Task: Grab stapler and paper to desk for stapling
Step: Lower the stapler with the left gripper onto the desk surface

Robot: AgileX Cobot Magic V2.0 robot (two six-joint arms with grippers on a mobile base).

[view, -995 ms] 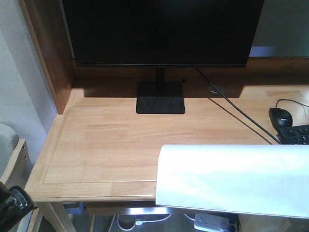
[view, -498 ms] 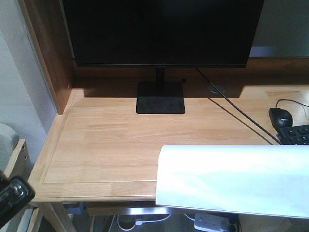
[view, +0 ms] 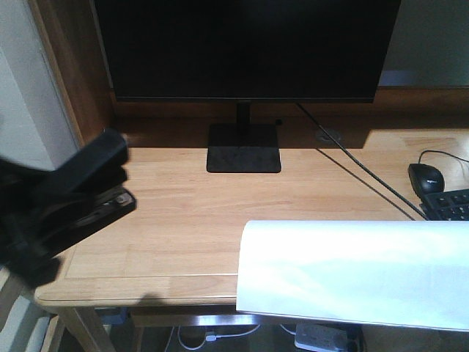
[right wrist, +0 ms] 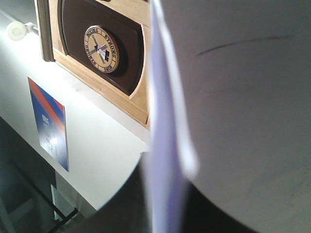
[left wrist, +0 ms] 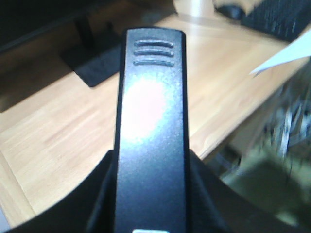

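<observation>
The black stapler [view: 91, 191] hangs tilted above the front left corner of the light wood desk [view: 198, 220], its jaws slightly apart. My left gripper [view: 29, 220] is shut on its rear. In the left wrist view the stapler's top [left wrist: 150, 121] fills the middle between my jaws [left wrist: 150, 204], with the desk [left wrist: 58, 136] below. The white paper [view: 359, 271] sticks out over the desk's front right edge. In the right wrist view the paper [right wrist: 243, 97] runs edge-on through my right gripper [right wrist: 165, 194], which is shut on it. The right gripper is hidden in the front view.
A black monitor [view: 242, 44] stands on its base [view: 244, 158] at the back middle. A black mouse [view: 426, 177] and keyboard [view: 451, 205] lie at the right, with a cable [view: 359, 169] running across. A wooden side panel [view: 73, 88] rises at the left. A power strip [view: 322, 337] lies under the desk.
My left gripper has come in level from just off the desk's front left corner and moved right, bringing the stapler over the desk top. The paper has not moved.
</observation>
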